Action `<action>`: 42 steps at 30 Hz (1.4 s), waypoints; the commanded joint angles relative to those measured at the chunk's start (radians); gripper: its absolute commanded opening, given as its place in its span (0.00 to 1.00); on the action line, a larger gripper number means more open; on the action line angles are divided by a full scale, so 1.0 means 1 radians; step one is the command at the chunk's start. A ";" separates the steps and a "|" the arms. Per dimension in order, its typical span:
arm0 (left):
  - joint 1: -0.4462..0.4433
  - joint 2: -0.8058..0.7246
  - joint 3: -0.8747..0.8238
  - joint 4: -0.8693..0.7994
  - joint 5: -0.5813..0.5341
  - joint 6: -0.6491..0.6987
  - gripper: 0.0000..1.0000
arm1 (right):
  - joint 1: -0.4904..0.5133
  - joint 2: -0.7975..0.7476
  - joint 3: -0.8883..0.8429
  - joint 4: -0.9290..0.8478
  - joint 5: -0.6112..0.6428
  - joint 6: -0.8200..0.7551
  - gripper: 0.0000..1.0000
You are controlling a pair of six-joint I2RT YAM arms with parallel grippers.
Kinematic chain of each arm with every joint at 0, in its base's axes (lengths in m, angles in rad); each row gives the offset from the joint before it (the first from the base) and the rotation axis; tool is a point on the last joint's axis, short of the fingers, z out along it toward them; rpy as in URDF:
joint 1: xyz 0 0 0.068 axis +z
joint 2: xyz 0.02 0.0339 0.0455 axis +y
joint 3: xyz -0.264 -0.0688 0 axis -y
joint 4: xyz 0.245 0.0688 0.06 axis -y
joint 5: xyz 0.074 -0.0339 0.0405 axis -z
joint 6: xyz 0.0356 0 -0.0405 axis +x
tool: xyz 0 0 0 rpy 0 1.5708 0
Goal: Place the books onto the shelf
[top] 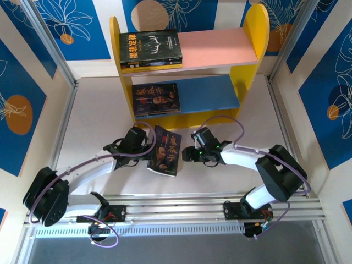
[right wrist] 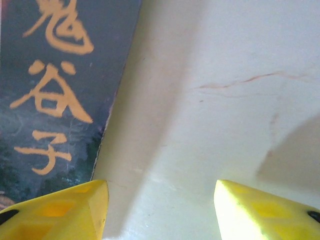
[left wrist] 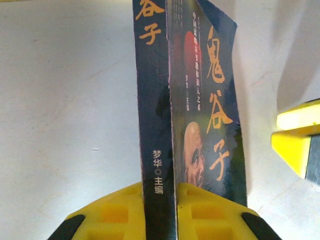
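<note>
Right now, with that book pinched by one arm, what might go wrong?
The left fingers clamp only one edge of the thin book, so it might sag or slip. The right fingers stand open beside it, giving no support. It could also catch the shelf going in.

Left fingers [left wrist: 115, 212] in a tight grip, right fingers [right wrist: 65, 210] apart.

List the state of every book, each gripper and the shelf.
shelf: upright, books on both boards.
held book: pinched at its spine, in front of the shelf, not yet shelved.
left gripper: shut on the held book.
right gripper: open, nothing between its fingers.
book stack: lying flat, left end of the pink board.
lower book: lying flat, left end of the blue board.
</note>
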 commanded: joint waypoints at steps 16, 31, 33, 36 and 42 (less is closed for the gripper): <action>-0.088 -0.307 0.111 -0.007 0.157 0.019 0.00 | -0.144 -0.351 -0.116 0.028 -0.035 0.054 0.63; -0.128 -0.269 0.289 0.128 -0.008 -0.100 0.00 | -0.216 -0.629 -0.165 0.017 -0.031 0.182 0.68; -0.128 -0.248 0.317 0.129 -0.062 -0.122 0.00 | -0.229 -0.632 -0.161 0.024 -0.035 0.209 0.68; -0.128 -0.222 0.344 0.145 -0.125 -0.150 0.00 | -0.242 -0.636 -0.158 0.051 -0.051 0.250 0.68; -0.129 -0.211 0.365 0.226 -0.221 -0.190 0.00 | -0.245 -0.701 -0.164 0.105 -0.026 0.352 0.68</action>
